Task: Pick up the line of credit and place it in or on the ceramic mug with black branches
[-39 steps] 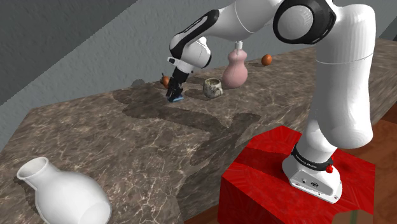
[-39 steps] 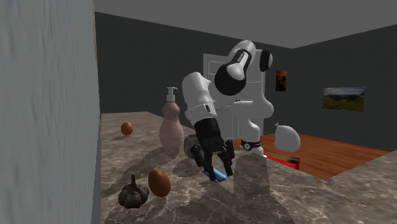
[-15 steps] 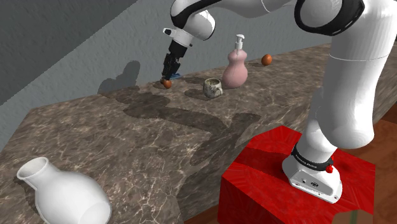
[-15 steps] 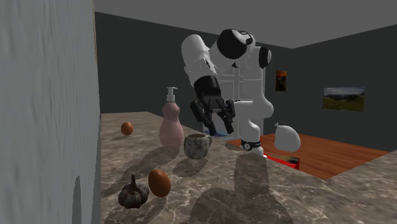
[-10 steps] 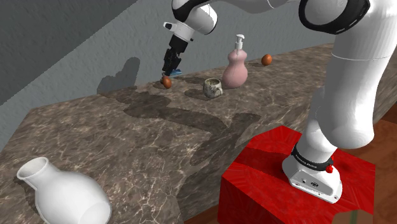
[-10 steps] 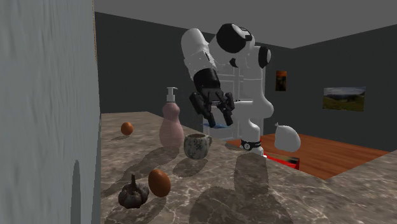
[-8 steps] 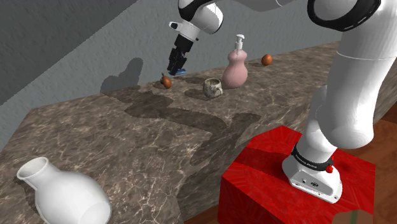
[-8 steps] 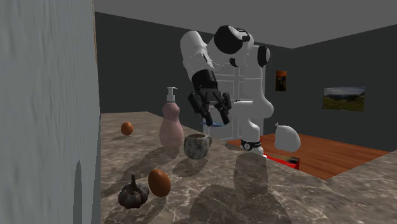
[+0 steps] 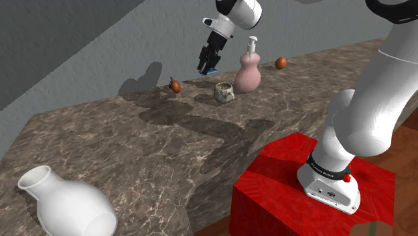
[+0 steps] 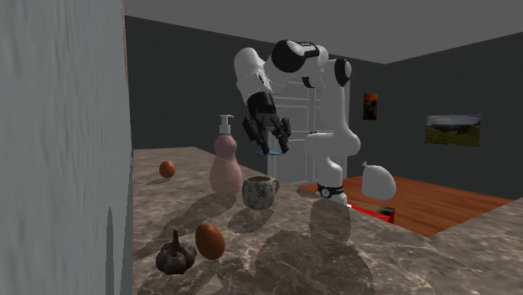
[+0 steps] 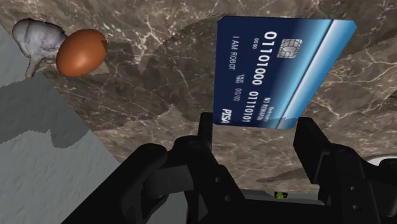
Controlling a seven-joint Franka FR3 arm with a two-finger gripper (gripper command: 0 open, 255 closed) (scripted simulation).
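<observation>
Gripper [image 9: 208, 66] clasped a blue credit card [image 11: 273, 70] by its lower edge between black fingers [image 11: 207, 127], in the air above the speckled mug [image 9: 224, 92]. A pink soap dispenser [image 9: 248, 72] stood just beside the mug, with a brown egg [image 9: 175, 86] near the mug on the marbled counter [image 9: 134, 147].

looks like a home, kitchen end of it. brown marbled bench [image 9: 134, 141] loaded with a pink soap pump [image 10: 225, 163], brown eggs [image 10: 209, 240], a garlic bulb [image 10: 174, 256], a speckled mug [image 10: 260, 193] and a white vase [image 9: 63, 204]. beyond that, dark grey walls [image 10: 184, 100] hung with two framed pictures [image 10: 453, 130], a white panelled door [image 10: 295, 117], and warm wooden floor [image 10: 444, 201].
</observation>
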